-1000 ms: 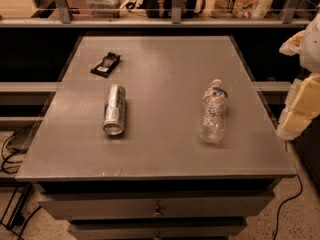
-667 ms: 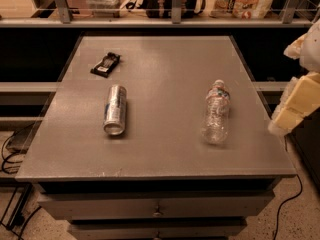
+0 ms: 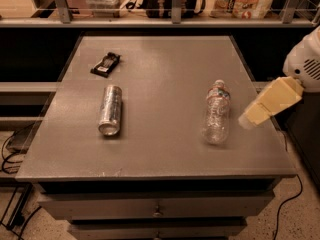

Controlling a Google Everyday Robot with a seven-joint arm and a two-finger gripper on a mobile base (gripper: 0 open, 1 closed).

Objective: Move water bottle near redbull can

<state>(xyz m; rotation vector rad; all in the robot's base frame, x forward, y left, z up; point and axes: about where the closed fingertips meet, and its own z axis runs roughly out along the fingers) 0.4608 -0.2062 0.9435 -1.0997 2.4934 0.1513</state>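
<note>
- Grey table (image 3: pixel 165 154) is sitting in the middle, showing a flat, dull, speckled top.
- Drawers (image 3: pixel 157 206) with small knobs are sitting under the top.
- Behind the table, a long shelf (image 3: pixel 150 20) with metal posts is holding bags and boxes that are too blurry to name.
- The bottle (image 3: pixel 217 114) is lying on its side on the right part of the table, pointing its white cap toward the back.
- It is looking clear and crinkly, like thin plastic, and is wearing a white and red band near its neck. I cannot tell what it is holding inside.
- The can (image 3: pixel 110 110) is lying on its side on the left part of the table, well apart from the bottle.
- It is looking slim, round and shiny silver, and is pointing a rimmed round end toward the front.
- A small flat black thing (image 3: pixel 106 64) is lying at the back left, behind the can.
- The gripper (image 3: pixel 248 120) is hanging by the table's right edge, near the bottle but not touching it.
- It is looking pale yellow and blocky, and is sticking out from a round white arm (image 3: pixel 306 61).
- I cannot tell if the gripper is released or clenched.
</note>
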